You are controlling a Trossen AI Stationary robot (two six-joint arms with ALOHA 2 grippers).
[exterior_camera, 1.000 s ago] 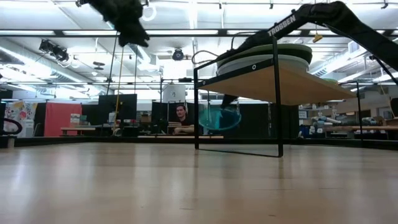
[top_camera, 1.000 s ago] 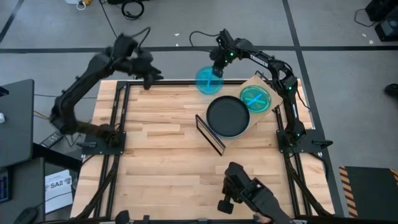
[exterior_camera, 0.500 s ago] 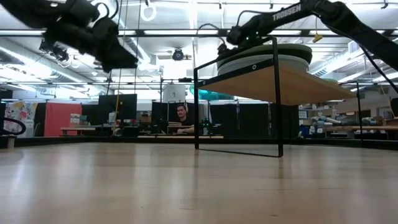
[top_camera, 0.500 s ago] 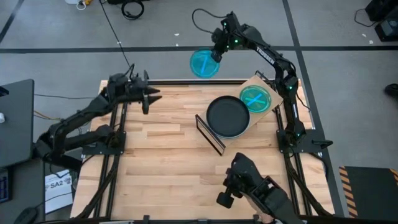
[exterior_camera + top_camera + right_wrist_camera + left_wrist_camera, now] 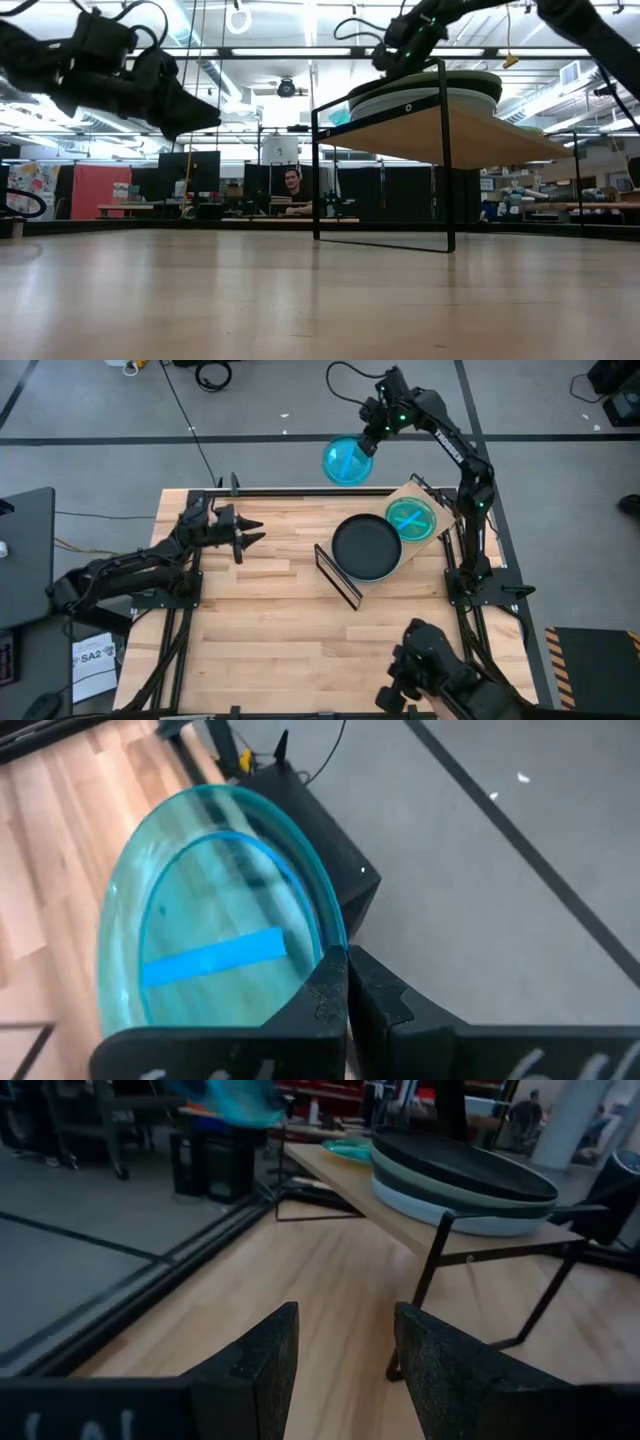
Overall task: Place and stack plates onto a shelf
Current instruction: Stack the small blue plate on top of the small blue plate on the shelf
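My right gripper [image 5: 372,438] is shut on a small teal plate [image 5: 347,460] and holds it high over the table's far edge, left of the shelf [image 5: 420,493]. The shelf stands at the far right on its black wire frame. On it rest a stack with a black plate [image 5: 367,547] on top and another teal plate [image 5: 411,518] beside it. My left gripper [image 5: 250,538] hangs open and nearly level above the table's left part. It points toward the shelf [image 5: 420,1230], with nothing between its fingers [image 5: 250,1370]. My right gripper pinches the teal plate's rim [image 5: 325,935] between its two shut fingers [image 5: 345,990], on the rim's far right side. The fingers slant down from the far right. The plate is lifted clear of everything and tilted, its blue tape strip facing up.
Black frame rails [image 5: 195,575] run along the table's left and right sides. A dark camera mount [image 5: 430,675] sits at the near edge. Bare tabletop [image 5: 260,620] lies in the middle and near left. A person [image 5: 291,190] sits in the room behind.
My right gripper has lifted the teal plate from low behind the shelf to above shelf height, drifting toward the far edge and then right. My left gripper has come down toward the table and its near edge, tipping from pointing down to nearly level, still open.
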